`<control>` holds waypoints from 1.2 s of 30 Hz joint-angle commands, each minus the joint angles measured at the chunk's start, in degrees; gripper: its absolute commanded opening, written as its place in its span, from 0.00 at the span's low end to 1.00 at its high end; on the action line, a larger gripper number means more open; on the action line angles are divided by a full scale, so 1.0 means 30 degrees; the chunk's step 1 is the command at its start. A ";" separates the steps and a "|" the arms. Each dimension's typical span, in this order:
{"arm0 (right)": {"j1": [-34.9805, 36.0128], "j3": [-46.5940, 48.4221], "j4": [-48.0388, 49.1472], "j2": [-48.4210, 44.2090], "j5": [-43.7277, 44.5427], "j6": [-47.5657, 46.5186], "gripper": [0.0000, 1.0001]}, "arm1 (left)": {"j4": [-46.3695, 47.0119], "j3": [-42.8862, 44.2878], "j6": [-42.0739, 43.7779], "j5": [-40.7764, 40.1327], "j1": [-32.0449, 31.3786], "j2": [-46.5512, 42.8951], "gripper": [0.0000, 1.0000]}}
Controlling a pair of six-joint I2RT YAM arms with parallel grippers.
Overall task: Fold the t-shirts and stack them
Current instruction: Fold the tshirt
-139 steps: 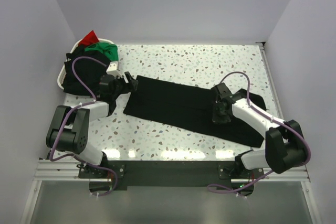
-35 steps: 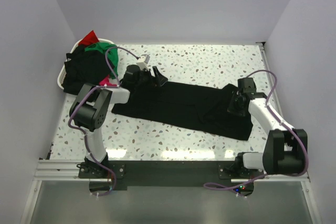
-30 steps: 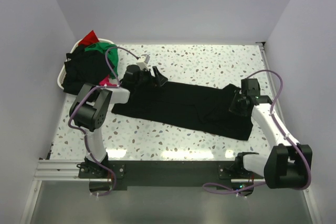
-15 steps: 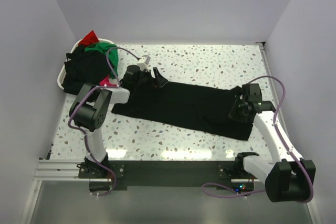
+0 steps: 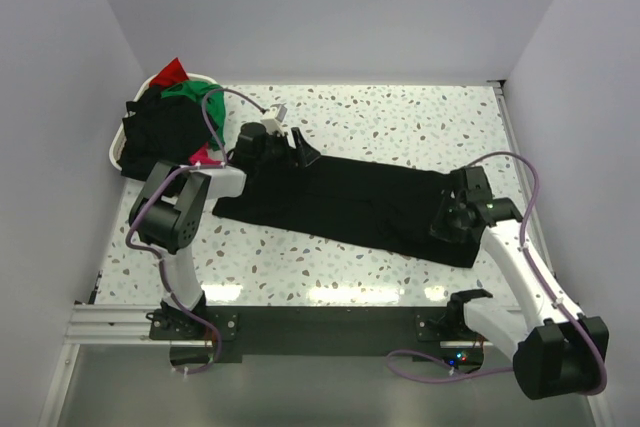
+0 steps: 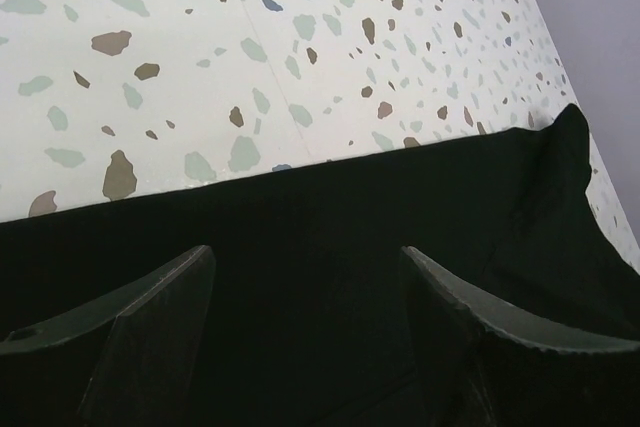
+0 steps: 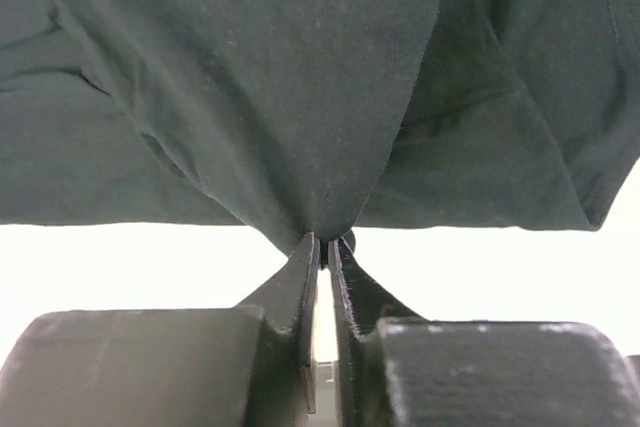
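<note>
My right gripper (image 7: 322,247) clamps the black t-shirt (image 5: 350,197) at its 3 o'clock end. My left gripper (image 6: 305,277) gapes wide, empty, at 11 o'clock; finger bases cropped.

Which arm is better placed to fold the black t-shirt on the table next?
Right: the right gripper is shut on a pinch of the black t-shirt, while the left gripper hangs open over it, holding nothing.

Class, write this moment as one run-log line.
left gripper: open over black t-shirt | right gripper: shut on black t-shirt | fold: unfinished
</note>
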 commanded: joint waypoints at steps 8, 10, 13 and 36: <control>0.1947 0.2026 -0.1067 -0.0095 0.3004 0.0768 0.54 | -0.0144 0.0203 0.0701 0.0191 -0.0025 -0.1248 0.79; 0.2213 0.1969 0.0654 0.0168 0.1921 0.0414 0.54 | -0.0262 0.0202 0.0876 0.0073 -0.0025 -0.1424 0.80; 0.3817 0.1763 0.2795 0.1600 0.0774 0.0091 0.53 | -0.0496 0.0173 0.1110 -0.0190 -0.0025 -0.1571 0.80; 0.9070 0.2262 0.5793 0.8900 0.3556 0.0296 0.43 | -0.0790 0.0261 0.1464 -0.0368 0.0531 -0.1073 0.80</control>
